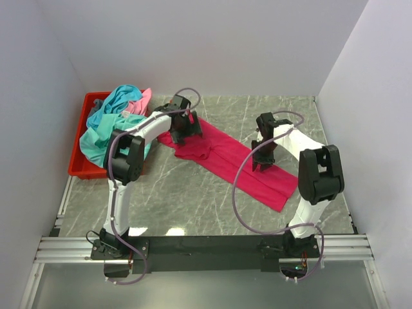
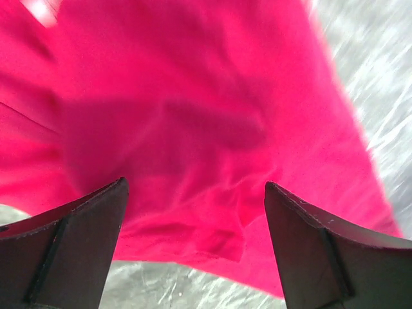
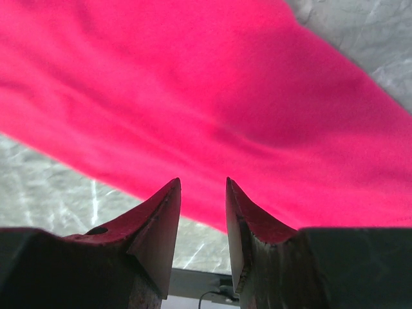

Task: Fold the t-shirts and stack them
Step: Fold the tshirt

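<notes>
A magenta-red t-shirt point(image 1: 222, 159) lies on the marble table as a long folded strip, running diagonally from back left to front right. My left gripper point(image 1: 183, 133) hovers over its back-left end. In the left wrist view that gripper point(image 2: 194, 183) stands wide open, with wrinkled cloth point(image 2: 193, 96) below and nothing between the fingers. My right gripper point(image 1: 261, 161) hangs over the strip's right half. In the right wrist view it point(image 3: 203, 180) is open by a narrow gap and holds nothing, just above the shirt's edge point(image 3: 225, 84). A teal t-shirt point(image 1: 109, 119) and a light pink one point(image 1: 143, 100) are heaped at the left.
A red plastic bin point(image 1: 80, 168) at the table's left edge holds the heaped shirts, which spill over its rim. White walls close in the left, back and right. The arm bases and a metal rail run along the near edge.
</notes>
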